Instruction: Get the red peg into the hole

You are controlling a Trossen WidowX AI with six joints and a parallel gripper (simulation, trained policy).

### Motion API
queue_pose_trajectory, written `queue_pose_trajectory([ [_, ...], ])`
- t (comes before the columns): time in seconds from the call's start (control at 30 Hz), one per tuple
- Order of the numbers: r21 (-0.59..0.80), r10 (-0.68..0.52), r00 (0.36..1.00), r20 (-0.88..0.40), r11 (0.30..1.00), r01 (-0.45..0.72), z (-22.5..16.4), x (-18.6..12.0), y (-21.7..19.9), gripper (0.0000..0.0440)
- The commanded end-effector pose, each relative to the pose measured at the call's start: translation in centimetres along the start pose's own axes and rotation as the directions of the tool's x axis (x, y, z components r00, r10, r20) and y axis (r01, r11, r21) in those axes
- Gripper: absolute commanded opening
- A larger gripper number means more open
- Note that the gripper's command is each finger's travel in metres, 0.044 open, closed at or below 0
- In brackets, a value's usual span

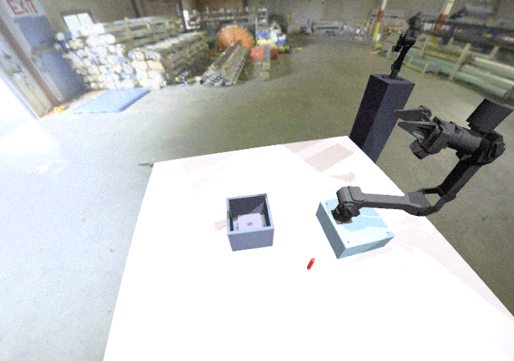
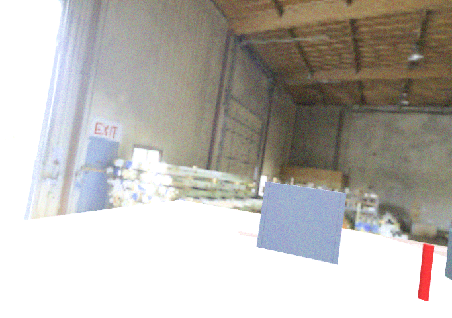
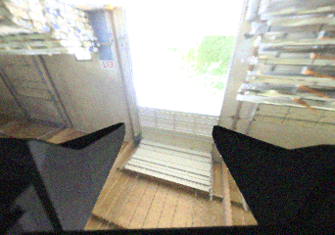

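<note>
Gripper (image 1: 396, 117) (image 3: 169, 128) wide and holding nothing; red peg (image 1: 310, 263) (image 2: 425, 271) standing on the table (image 1: 189, 298) (image 2: 139, 262).
Wrist: "EXIT" on a sign (image 1: 22, 5) (image 2: 105, 129) (image 3: 108, 64) reads upside down; peg out of view. Top: the open box (image 1: 251, 240) (image 2: 301, 222) reveals its holed plate (image 1: 258, 218), peg outside. Exterior: "EXIT" reads upright; only the box's outer wall shows, hiding the plate.

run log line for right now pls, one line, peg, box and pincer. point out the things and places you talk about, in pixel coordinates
red peg (image 1: 310, 263) (image 2: 425, 271): upright on table | open box (image 1: 250, 241) (image 2: 301, 222): plate hole unfilled | pincer (image 1: 396, 116) (image 3: 169, 128): open, holding nothing, away from peg | insertion: not done
</note>
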State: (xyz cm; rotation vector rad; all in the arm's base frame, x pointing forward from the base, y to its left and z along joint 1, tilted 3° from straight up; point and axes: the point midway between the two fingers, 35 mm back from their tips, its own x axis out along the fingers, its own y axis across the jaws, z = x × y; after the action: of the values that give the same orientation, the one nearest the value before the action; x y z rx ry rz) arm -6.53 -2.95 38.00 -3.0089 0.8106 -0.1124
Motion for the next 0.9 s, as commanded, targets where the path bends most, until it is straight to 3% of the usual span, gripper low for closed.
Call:
queue_pose_trajectory([
  [0.0,0.033,0.007,1.0,0.001,0.999,-0.007,0.0,0.0,0.1,0.0421],
  [0.07,0.102,0.016,1.0,0.008,0.995,-0.016,0.0,0.1,0.2,0.044],
  [0.4,0.431,0.04,0.998,0.05,0.901,-0.057,0.1,1.3,0.3,0.044],
  [0.63,0.632,0.047,0.996,0.081,0.77,-0.088,0.2,2.4,0.3,0.044],
  [0.87,0.795,0.048,0.992,0.117,0.594,-0.123,0.4,3.5,0.2,0.044],
])
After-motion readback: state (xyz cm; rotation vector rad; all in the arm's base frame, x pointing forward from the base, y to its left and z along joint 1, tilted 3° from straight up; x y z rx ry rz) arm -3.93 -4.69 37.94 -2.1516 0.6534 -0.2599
